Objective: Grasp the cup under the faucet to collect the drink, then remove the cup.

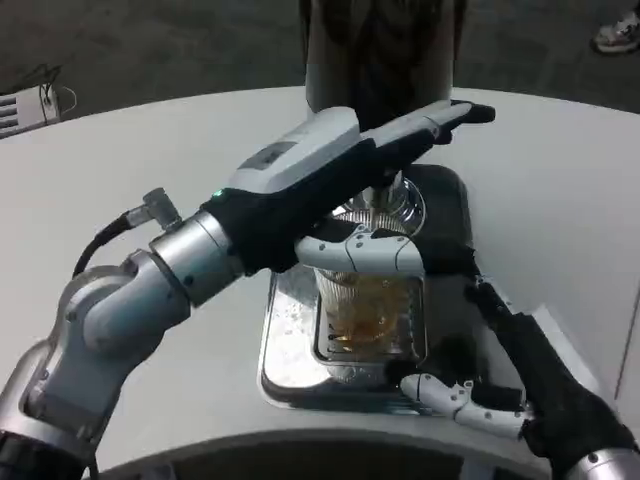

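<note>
Right hand of mine is open beside the clear cup, which holds amber drink and stands on the metal drip tray. Left hand reaches far over it with fingers straight and pressed together, toward the dispenser.

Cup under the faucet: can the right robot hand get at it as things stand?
Probably yes. The right robot hand is already open just right of the cup on the tray; the left robot hand is above, not blocking.

the left forearm is a jointed silver tube with a black cable and metal plug near its wrist. the left hand has a white back, a black underside, a small green light and black-tipped fingers. the right hand is mostly black, with white finger segments.
</note>
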